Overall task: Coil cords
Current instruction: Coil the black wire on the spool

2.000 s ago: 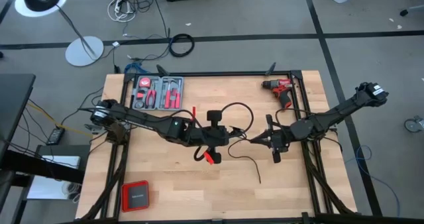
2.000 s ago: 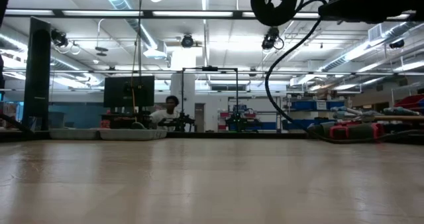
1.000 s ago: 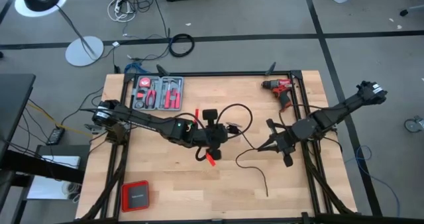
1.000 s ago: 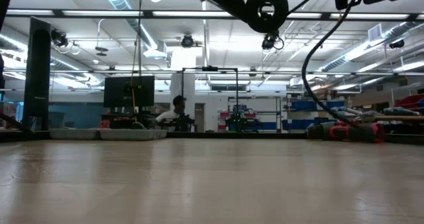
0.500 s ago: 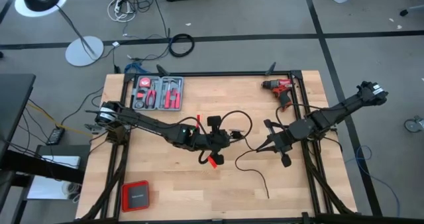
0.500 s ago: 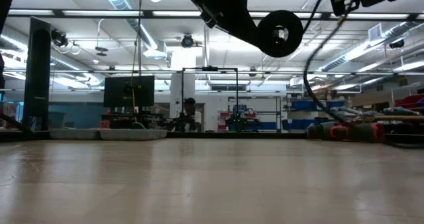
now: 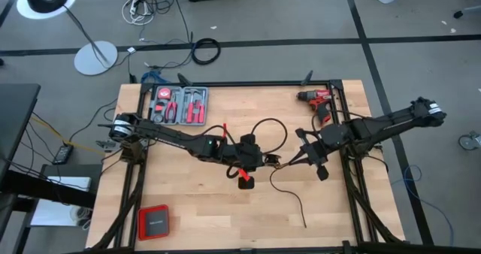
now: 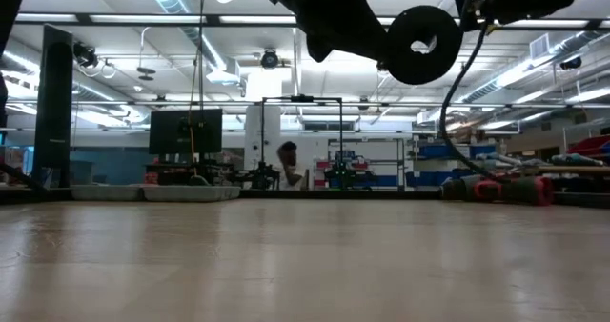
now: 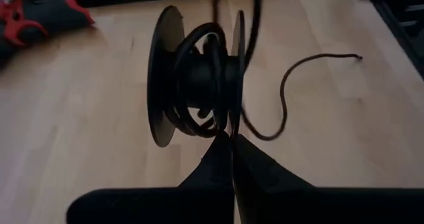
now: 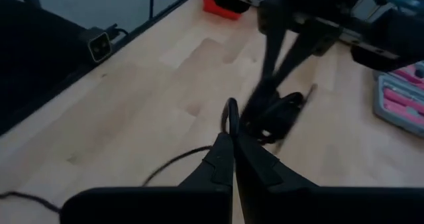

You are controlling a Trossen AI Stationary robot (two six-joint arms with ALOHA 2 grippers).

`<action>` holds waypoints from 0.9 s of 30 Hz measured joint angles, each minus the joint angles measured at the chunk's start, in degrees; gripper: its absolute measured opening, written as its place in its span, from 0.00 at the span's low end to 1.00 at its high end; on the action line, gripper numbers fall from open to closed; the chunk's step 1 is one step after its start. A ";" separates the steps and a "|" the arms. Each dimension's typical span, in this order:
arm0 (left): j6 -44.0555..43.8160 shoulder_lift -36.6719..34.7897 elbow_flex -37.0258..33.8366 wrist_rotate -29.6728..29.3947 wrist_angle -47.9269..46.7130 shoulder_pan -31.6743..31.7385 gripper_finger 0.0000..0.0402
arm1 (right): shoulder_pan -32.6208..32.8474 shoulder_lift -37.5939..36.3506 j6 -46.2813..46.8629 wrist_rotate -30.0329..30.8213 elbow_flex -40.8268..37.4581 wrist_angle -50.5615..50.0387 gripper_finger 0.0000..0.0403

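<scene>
Left tool (image 7: 264, 162) is clamped on a black spool (image 9: 195, 85) above counter (image 7: 210, 216) centre. Right tool (image 7: 294, 161), at its 3 o'clock, pinches the cord (image 7: 289, 194), which trails toward 5 o'clock.

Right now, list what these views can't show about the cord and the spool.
- Exact count of cord turns on the spool: left wrist view, black on black.
- Cord inside the right gripper: right wrist view, blurred.
- Plug ends: high view, too small.
</scene>
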 joint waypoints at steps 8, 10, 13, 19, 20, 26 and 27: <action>-0.28 0.04 0.00 0.91 -2.72 -0.03 0.00 | -1.30 -0.02 -1.50 -1.70 5.44 -9.65 0.00; -0.29 0.04 0.00 1.72 -2.85 -0.03 0.00 | -1.33 -0.02 -1.83 -1.44 5.84 -9.79 0.00; -0.29 0.04 0.00 2.23 -2.89 -0.03 0.00 | -1.68 -0.02 -2.81 -1.43 5.88 -8.40 0.00; -0.18 0.07 0.00 3.63 -1.51 -0.03 0.00 | -3.44 1.68 -6.48 -1.36 5.93 -5.68 0.00; -0.18 0.07 0.00 4.06 -1.12 -0.03 0.00 | -3.77 2.52 -7.66 -1.24 5.95 -5.26 0.00; -0.35 0.09 0.00 4.30 -0.07 -0.12 0.00 | -5.53 7.94 -13.90 0.20 5.95 0.47 0.00; -0.85 0.09 0.00 4.30 -0.07 -0.12 0.00 | -5.83 8.40 -14.89 0.45 5.95 1.29 0.00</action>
